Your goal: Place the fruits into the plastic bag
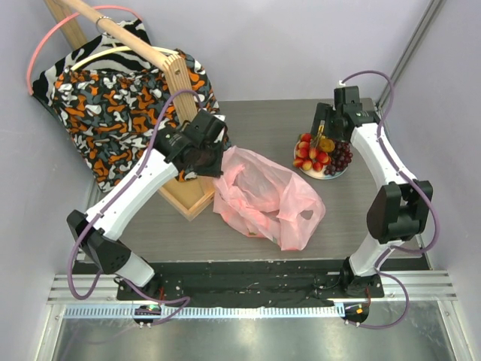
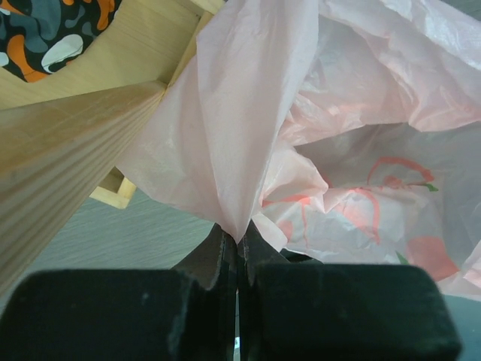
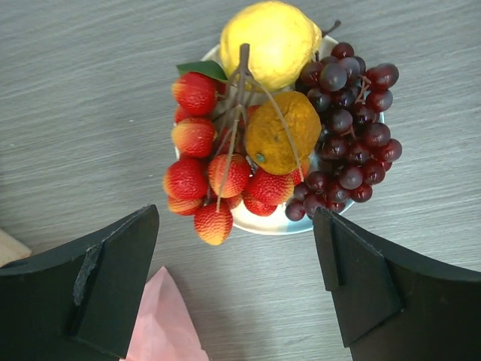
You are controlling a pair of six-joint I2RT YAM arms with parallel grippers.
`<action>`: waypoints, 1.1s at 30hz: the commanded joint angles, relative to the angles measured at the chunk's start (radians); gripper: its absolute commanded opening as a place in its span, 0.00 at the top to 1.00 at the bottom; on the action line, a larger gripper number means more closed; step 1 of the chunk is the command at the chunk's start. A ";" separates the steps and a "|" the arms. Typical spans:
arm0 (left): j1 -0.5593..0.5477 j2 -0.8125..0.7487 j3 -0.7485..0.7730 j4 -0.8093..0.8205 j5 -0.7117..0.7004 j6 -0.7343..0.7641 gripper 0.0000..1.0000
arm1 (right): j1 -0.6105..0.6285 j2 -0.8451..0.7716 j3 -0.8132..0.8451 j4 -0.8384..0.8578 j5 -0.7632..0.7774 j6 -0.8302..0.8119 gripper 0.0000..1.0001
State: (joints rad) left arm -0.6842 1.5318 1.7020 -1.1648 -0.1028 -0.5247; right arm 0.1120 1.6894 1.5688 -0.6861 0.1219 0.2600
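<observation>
The fruits (image 3: 263, 128) are heaped on the pale blue plate (image 3: 259, 224): a yellow lemon (image 3: 270, 41) at its far rim, an orange one (image 3: 282, 131) at its middle, dark grapes (image 3: 349, 120) on its right and red strawberry-like pieces (image 3: 203, 165) on its left. My right claw (image 3: 235, 216) hangs spread wide above the plate. Left of the plate lies the crumpled pink plastic bag (image 1: 263, 195) (red fruit drawing, no readable words). My left claw (image 2: 237, 242) pinches a fold of the bag.
</observation>
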 commanded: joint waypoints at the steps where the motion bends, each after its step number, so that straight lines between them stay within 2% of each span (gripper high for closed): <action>1: 0.025 0.017 0.064 0.034 0.006 -0.066 1.00 | -0.012 0.050 0.054 0.020 0.030 -0.011 0.08; 10: 0.029 0.050 0.068 0.070 0.034 -0.089 1.00 | -0.066 0.082 0.062 0.049 -0.007 0.027 0.11; 14: 0.029 0.057 0.071 0.080 0.038 -0.089 1.00 | -0.080 0.096 0.066 0.048 0.009 0.034 0.15; 19: 0.031 0.059 0.058 0.099 0.043 -0.092 1.00 | -0.087 0.075 0.025 0.049 0.004 0.054 0.21; 33: 0.032 0.059 0.038 0.111 0.071 -0.095 1.00 | -0.089 0.049 -0.130 0.178 0.048 0.226 0.24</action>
State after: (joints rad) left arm -0.6773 1.5951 1.7405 -1.0893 -0.0391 -0.5953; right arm 0.0242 1.7866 1.4578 -0.6044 0.1406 0.4183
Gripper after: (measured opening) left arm 0.017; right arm 0.764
